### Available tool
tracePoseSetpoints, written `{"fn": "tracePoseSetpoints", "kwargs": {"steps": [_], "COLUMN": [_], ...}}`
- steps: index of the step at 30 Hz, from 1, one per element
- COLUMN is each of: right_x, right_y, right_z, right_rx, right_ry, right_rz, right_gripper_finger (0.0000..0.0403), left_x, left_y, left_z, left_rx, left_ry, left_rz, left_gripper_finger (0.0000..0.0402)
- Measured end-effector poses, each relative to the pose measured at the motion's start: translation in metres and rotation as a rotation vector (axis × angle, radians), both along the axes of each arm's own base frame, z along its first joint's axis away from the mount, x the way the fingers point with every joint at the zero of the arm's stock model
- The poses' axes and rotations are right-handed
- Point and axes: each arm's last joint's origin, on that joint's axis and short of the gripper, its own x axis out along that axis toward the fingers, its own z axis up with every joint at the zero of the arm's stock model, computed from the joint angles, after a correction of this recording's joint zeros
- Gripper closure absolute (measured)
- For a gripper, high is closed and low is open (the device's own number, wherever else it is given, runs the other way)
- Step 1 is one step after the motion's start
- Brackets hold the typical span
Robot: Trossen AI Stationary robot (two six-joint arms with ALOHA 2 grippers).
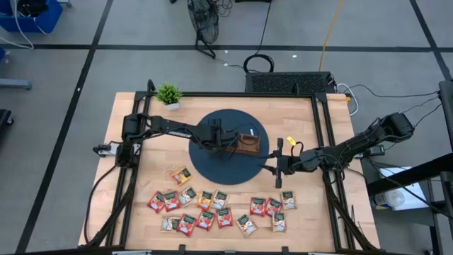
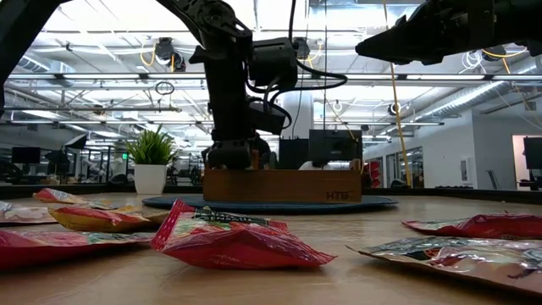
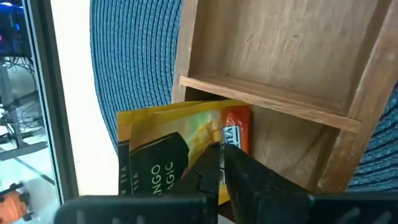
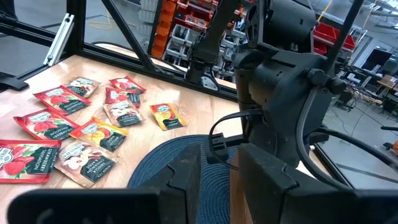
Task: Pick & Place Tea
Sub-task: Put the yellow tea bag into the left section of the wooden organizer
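The left gripper [image 3: 221, 163] hangs over the tray [image 1: 249, 144], which sits on the round mat [image 1: 212, 164]. Its fingers [image 3: 249, 177] pinch the top edge of an orange sachet [image 3: 177, 149], standing on edge in an end compartment of the tray; its flat face leans toward the outer wall, its long edge running across the compartment. The next compartment beyond the divider shows bare wood. The right gripper [image 1: 280, 164] hovers at the mat's rim beside the tray, fingers [image 4: 270, 177] a little apart, holding nothing. The other sachets [image 1: 212, 211] lie flat on the table [image 1: 333, 212], spread in a loose row on the mat's side away from the plant [image 1: 168, 94], one orange one [image 1: 182, 175] lying just at the mat's edge.
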Motion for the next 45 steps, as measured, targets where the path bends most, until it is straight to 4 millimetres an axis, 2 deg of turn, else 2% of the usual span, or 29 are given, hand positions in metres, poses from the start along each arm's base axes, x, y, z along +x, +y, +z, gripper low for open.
{"fn": "tracePoseSetpoints", "kwargs": {"steps": [7,11,15,19,23,27,30,33,38,45], "right_x": [0.000,0.000,0.000,0.000,0.000,0.000,0.000,0.000,-0.002,-0.005], "right_y": [0.000,0.000,0.000,0.000,0.000,0.000,0.001,0.002,0.007,0.016], "right_z": [0.000,0.000,0.000,0.000,0.000,0.001,0.002,0.001,0.002,0.003], "right_rx": [0.000,0.000,0.000,-0.003,-0.021,-0.018,-0.014,0.000,0.004,0.006], "right_ry": [0.000,0.000,0.001,0.003,0.001,-0.007,-0.014,-0.014,-0.016,-0.031], "right_rz": [0.000,0.000,0.002,0.003,0.005,0.006,0.007,0.011,0.039,0.082], "right_gripper_finger": [0.0305,0.0305,0.0305,0.0305,0.0305,0.0305,0.0305,0.0305,0.0305,0.0305], "left_x": [-0.001,-0.007,-0.026,-0.056,-0.090,-0.114,-0.126,-0.137,-0.161,-0.186], "left_y": [-0.012,-0.025,-0.046,-0.079,-0.104,-0.119,-0.130,-0.137,-0.148,-0.158], "left_z": [0.011,0.032,0.064,0.092,0.111,0.118,0.112,0.095,0.060,0.018], "left_rx": [0.024,0.094,0.112,-0.010,-0.162,-0.259,-0.332,-0.316,-0.175,-0.190], "left_ry": [0.029,-0.003,-0.018,-0.011,-0.041,-0.137,-0.151,-0.114,0.087,0.164], "left_rz": [-0.118,-0.120,-0.122,-0.129,0.082,0.494,0.659,0.688,0.324,0.264], "left_gripper_finger": [0.0360,0.0360,0.0360,0.0360,0.0360,0.0356,0.0336,0.0302,0.0253,0.0221]}}
